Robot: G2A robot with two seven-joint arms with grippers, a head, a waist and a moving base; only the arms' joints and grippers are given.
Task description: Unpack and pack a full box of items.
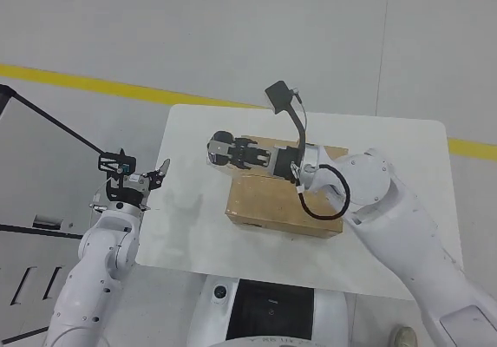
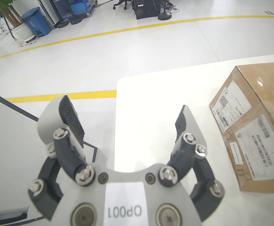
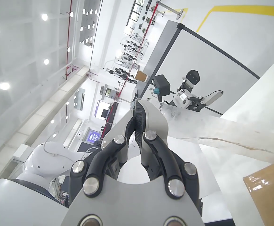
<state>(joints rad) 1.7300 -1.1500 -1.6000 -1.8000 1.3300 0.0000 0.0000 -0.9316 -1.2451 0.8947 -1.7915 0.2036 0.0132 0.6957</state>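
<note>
The cardboard box [image 1: 287, 204] sits on the white table [image 1: 187, 225]. The right gripper [image 3: 135, 116] pinches a clear tape strip [image 3: 198, 128] coming off the box. The left gripper [image 2: 127, 123] hangs open beside it. I think the job now is opening the box, so next the tape needs pulling right off.

**Print on the gripper plate and the box**

A white sticker [image 2: 124, 204] on the metal base plate of the left gripper [image 2: 125, 116] carries a short black code, seen upside down. The brown cardboard box [image 2: 266, 90] has white shipping labels [image 2: 256, 147] with barcodes on its side, and their print is too small to read.
</note>
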